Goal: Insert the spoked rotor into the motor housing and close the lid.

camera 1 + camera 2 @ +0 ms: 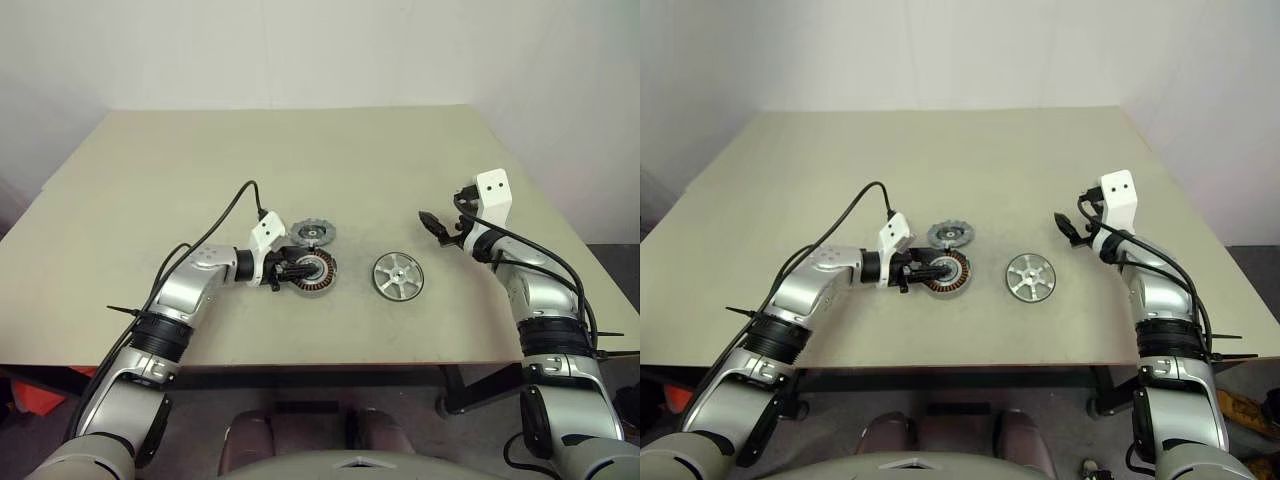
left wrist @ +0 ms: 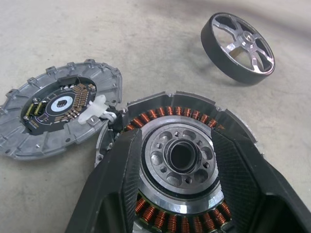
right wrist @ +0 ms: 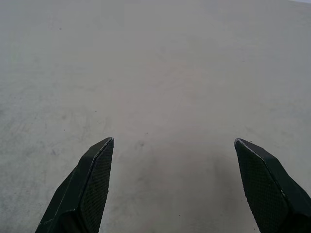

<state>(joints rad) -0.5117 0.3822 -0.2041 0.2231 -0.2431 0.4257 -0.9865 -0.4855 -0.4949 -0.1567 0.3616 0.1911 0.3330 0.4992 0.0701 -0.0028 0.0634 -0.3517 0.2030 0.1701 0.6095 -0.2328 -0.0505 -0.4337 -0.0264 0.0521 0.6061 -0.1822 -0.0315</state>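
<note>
The motor housing [image 1: 315,271], a round cup with copper windings around a silver centre bearing, lies on the table near the front. My left gripper [image 2: 177,141] reaches over it, open, with one black finger [image 2: 121,174] on each side of the silver centre. The lid [image 1: 313,234], notched-rimmed with its dark inner face up, lies just behind the housing, touching it, and a white plug [image 2: 95,109] sits between them. The spoked rotor [image 1: 398,275], a bright silver disc with a dark rim, lies flat to the right of the housing. My right gripper [image 1: 432,225] hovers open further right, holding nothing.
The beige table [image 1: 300,150] stretches far behind the parts. Its front edge [image 1: 300,365] runs close below the housing and the rotor. A black cable [image 1: 225,215] loops from my left wrist over the table.
</note>
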